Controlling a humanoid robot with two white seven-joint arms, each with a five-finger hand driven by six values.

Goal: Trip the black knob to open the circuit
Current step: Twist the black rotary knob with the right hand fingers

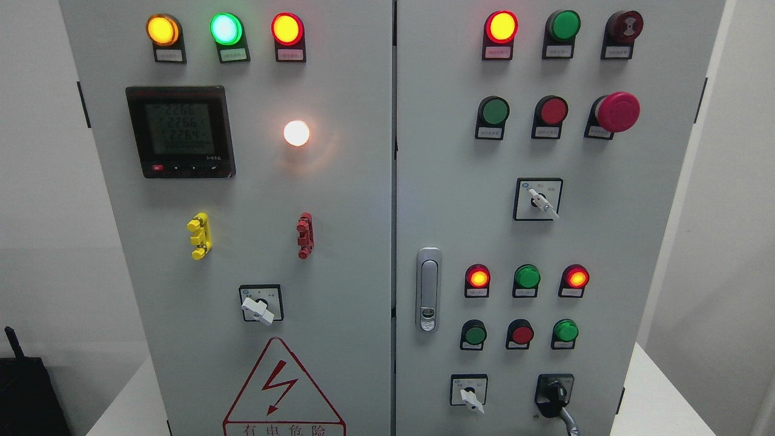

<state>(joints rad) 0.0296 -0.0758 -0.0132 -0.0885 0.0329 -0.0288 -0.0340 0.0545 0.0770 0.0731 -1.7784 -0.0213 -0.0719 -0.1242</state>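
— Head view: can you find either hand?
— Neither one shows, so you cannot judge their fingers.
— Where is your black knob (552, 396)?
— Low on the right door, at the bottom right, just right of a white selector switch (470, 396).
— Anything near it?
— Above it you see a green button (565, 330); the door handle (428, 289) stands further left.

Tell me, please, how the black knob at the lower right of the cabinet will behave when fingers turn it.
The black knob looks rigid and panel-mounted, so it should rotate, not lift away. Its glossy surface may be slippery. Its short lever shape probably gives fingers some purchase.
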